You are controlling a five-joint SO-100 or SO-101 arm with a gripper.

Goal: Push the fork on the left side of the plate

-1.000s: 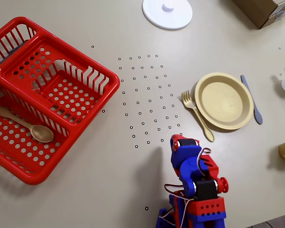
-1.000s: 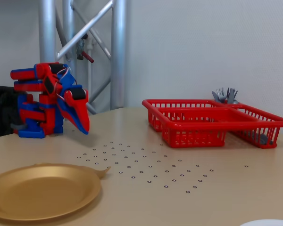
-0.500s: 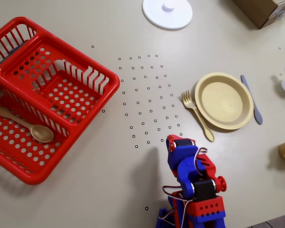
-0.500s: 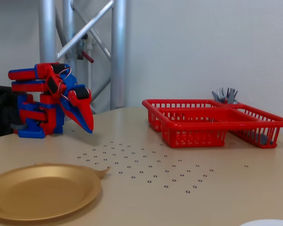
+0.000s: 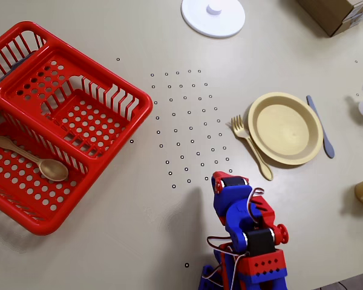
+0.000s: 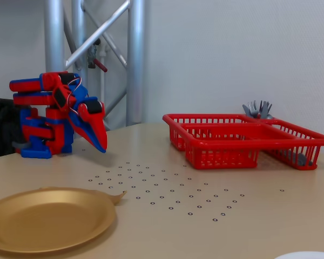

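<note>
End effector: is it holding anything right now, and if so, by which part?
Nothing is held. In the fixed view the end effector hangs shut and empty above the table, while the fork lies untouched beside the plate.

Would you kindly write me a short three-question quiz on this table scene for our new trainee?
1. True or false: the fork lies inside the red basket.
2. In the overhead view, what lies on the plate's right side? A) spoon B) knife C) white disc
3. Fill in: the spoon rests in the red ____.

Key: 1 false, it lies on the table against the plate's left edge. 2 B, the knife. 3 basket.
</note>
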